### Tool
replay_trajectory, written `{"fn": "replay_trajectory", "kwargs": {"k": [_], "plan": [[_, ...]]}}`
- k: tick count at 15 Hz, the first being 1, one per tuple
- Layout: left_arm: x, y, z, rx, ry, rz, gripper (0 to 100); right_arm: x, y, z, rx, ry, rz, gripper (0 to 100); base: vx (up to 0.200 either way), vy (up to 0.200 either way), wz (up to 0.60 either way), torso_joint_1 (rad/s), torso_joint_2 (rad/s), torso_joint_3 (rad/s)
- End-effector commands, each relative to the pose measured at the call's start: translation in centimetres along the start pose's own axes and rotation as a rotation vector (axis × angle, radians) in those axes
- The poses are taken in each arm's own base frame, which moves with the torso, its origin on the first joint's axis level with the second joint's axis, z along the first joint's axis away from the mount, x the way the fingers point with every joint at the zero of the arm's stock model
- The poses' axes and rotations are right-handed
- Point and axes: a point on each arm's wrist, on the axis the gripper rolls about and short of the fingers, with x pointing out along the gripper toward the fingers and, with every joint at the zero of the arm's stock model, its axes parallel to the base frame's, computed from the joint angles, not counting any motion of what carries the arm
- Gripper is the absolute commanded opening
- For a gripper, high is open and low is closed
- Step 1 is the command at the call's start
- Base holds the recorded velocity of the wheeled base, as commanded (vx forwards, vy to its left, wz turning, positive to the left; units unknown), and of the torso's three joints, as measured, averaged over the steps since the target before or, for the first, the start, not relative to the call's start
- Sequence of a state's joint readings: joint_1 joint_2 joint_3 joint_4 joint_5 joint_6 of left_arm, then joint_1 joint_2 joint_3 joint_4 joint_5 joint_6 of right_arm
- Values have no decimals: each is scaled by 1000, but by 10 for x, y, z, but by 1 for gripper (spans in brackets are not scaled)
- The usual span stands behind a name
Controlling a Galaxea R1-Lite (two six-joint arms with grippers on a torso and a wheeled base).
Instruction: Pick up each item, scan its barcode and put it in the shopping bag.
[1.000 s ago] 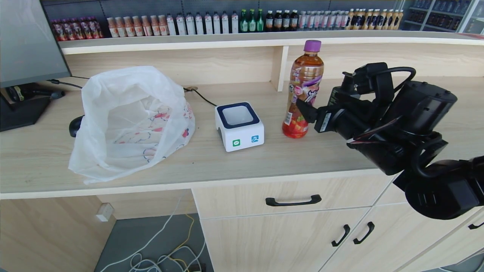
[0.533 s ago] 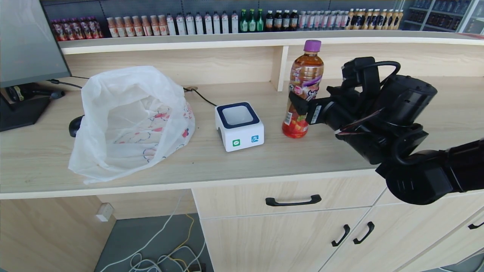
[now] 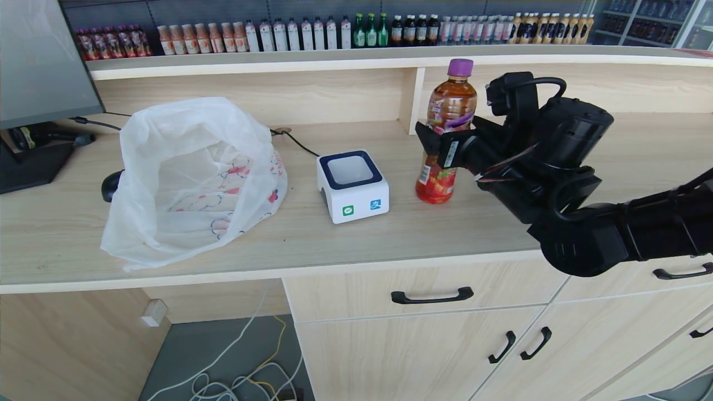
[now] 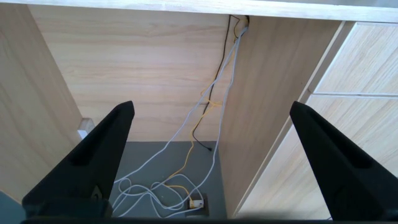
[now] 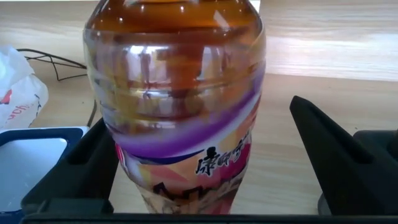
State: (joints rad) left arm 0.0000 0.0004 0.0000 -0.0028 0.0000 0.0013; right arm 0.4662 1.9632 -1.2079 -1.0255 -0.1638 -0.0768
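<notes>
At the left end of the surface (image 3: pixel 50 234) a dark monitor (image 3: pixel 44 55) stands on a black foot. A black mouse (image 3: pixel 111 186) lies just left of the shopping bag (image 3: pixel 189 178). The bag is of thin white plastic with a red and dark print. It lies slumped on the surface with its mouth open toward the front edge.

Below the surface, the left gripper (image 4: pixel 211 168) hangs in front of an open bay of the cabinet, where white and yellow cables (image 4: pixel 168 186) lie on the grey floor. Its fingers (image 4: pixel 93 162) are spread wide and hold nothing.

To the right of the bag, a little apart from it, sits the scanner (image 3: pixel 352 185), a white box with a dark blue frame around its window. A thin black cable (image 3: pixel 295 142) runs from the back wall to behind it.

Near the scanner, on its right, the bottle (image 3: pixel 448 128) stands upright on the surface. It has a purple cap, an amber drink and a colourful label, and a white barcode strip shows low on the side toward the scanner.

The right gripper (image 3: pixel 440 147) is at the middle height of the bottle, with its fingers (image 5: pixel 329 168) open, one on each side of the label. In the right wrist view a gap shows beside one finger. The other finger is very near the bottle, and I cannot tell if it touches.
</notes>
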Motion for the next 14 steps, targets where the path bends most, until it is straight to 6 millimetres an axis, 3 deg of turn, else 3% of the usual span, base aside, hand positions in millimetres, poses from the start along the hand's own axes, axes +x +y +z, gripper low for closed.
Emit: {"fn": "replay_trajectory", "kwargs": {"k": [1,14], "plan": [[0,0,0,0,-1,0,100,4,1,-4,0,2,0,100,0,0,0,0,0,0],[0,0,0,0,-1,0,100,19,4,-8,10,-23,0,100,0,0,0,0,0,0]]}}
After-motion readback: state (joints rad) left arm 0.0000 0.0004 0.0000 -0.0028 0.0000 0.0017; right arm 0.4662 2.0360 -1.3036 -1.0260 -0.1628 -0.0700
